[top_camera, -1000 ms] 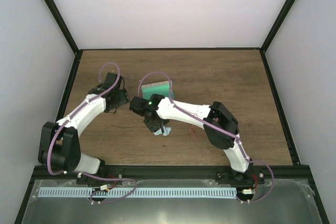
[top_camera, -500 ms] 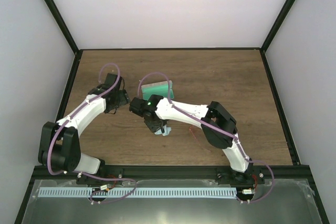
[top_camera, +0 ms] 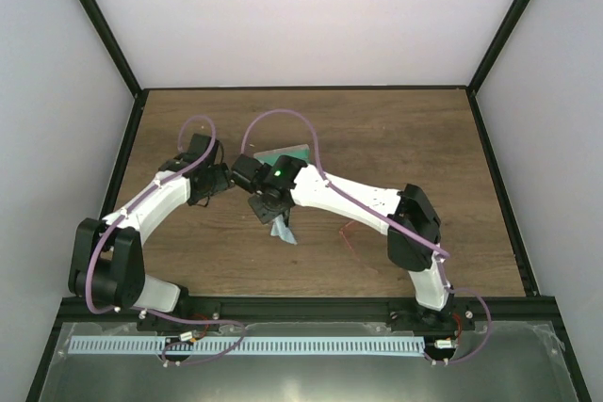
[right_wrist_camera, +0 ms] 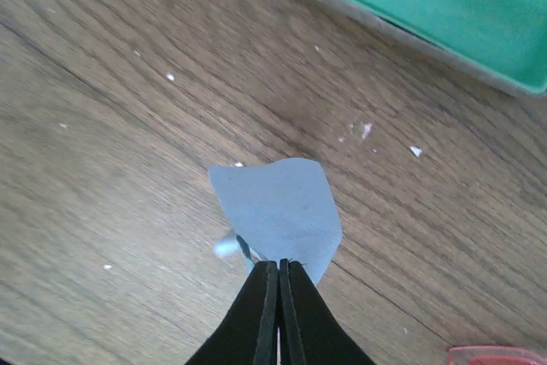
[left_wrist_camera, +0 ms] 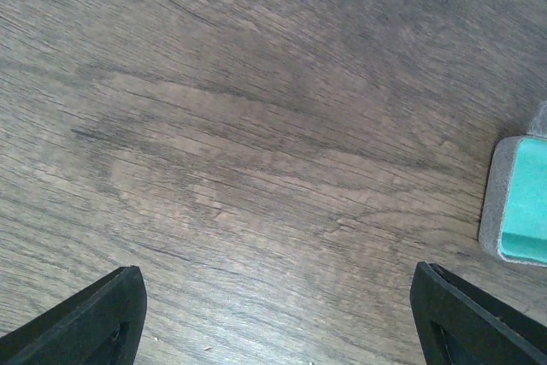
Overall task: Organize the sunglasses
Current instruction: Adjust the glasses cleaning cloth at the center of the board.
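The sunglasses (top_camera: 349,235) are a thin red wire frame lying on the wood under my right arm; a red edge of them (right_wrist_camera: 496,355) shows in the bottom right corner of the right wrist view. My right gripper (top_camera: 274,217) (right_wrist_camera: 279,266) is shut on a corner of a small light-blue cloth (right_wrist_camera: 278,207) (top_camera: 282,232), which hangs from it above the table. The grey case with green lining (top_camera: 287,154) (right_wrist_camera: 444,6) lies open just beyond it. My left gripper (top_camera: 220,180) (left_wrist_camera: 278,314) stands open over bare wood, left of the case corner (left_wrist_camera: 520,203).
Black frame rails (top_camera: 490,167) and white walls bound the wooden table (top_camera: 396,138) on the left, right and far sides. Small white crumbs (right_wrist_camera: 366,130) dot the wood near the case.
My right gripper has shut on the light-blue cloth and raised it off the table, moving slightly towards the case. The left arm has not moved.
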Tool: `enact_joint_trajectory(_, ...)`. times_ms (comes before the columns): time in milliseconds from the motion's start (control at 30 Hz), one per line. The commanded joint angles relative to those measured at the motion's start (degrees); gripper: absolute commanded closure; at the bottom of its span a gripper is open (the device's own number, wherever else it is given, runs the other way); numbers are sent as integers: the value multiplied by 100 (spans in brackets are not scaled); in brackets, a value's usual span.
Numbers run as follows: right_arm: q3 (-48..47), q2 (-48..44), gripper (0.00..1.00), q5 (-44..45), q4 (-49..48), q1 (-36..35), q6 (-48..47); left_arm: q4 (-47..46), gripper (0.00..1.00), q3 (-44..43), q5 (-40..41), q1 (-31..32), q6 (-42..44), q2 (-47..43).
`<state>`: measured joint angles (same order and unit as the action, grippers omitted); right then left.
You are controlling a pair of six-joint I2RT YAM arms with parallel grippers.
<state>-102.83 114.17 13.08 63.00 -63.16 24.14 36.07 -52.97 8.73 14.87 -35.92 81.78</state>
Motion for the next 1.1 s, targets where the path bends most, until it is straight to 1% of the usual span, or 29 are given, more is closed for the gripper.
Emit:
enact_joint_trajectory(0, -464, -149, 99, -238, -116, -13, -90, -27, 14, 46, -1, -39, 24, -138)
enact_joint_trajectory(133, -711, -170, 99, -843, -267, 52, -151, -13, 14, 73, -1, -46, 33, -170)
enact_joint_trajectory(233, -444, -331, 99, -1387, -454, 337, -23, -22, 14, 102, -12, -46, 33, -164)
enact_joint_trajectory(467, 1155, -1000, 99, -1687, -1066, 979, -69, -107, 14, 92, -85, -46, 72, -44)
enact_joint_trajectory(600, 2031, -1241, 99, -1919, -1266, 1015, -105, -175, 14, 40, -172, -46, 118, 137)
enact_joint_trajectory(700, 2688, -1345, 99, -1901, -1334, 1016, 20, -193, 14, -38, -233, -46, 153, 268)
enact_joint_trajectory(733, 2796, -1356, 94, -1830, -1323, 1016, 97, -198, 14, -57, -256, -46, 166, 295)
enact_joint_trajectory(800, 2892, -1435, 65, -1660, -1307, 1015, 241, -215, 14, -72, -281, -46, 177, 331)
enact_joint_trajectory(833, 2854, -1478, 59, -1547, -1275, 1020, 305, -219, 14, -78, -291, -46, 186, 350)
enact_joint_trajectory(900, 2683, -1506, 52, -1315, -1156, 1016, 395, -228, 14, -77, -321, -46, 198, 378)
enact_joint_trajectory(933, 2569, -1488, 51, -1178, -1062, 1016, 447, -224, 14, -69, -332, -50, 207, 387)
enact_joint_trajectory(1000, 2306, -1410, 50, -835, -807, 1009, 564, -243, 14, -64, -361, -46, 215, 407)
enact_joint_trajectory(1067, 2163, -1358, 51, -708, -746, 1000, 531, -248, 14, -64, -376, -46, 224, 422)
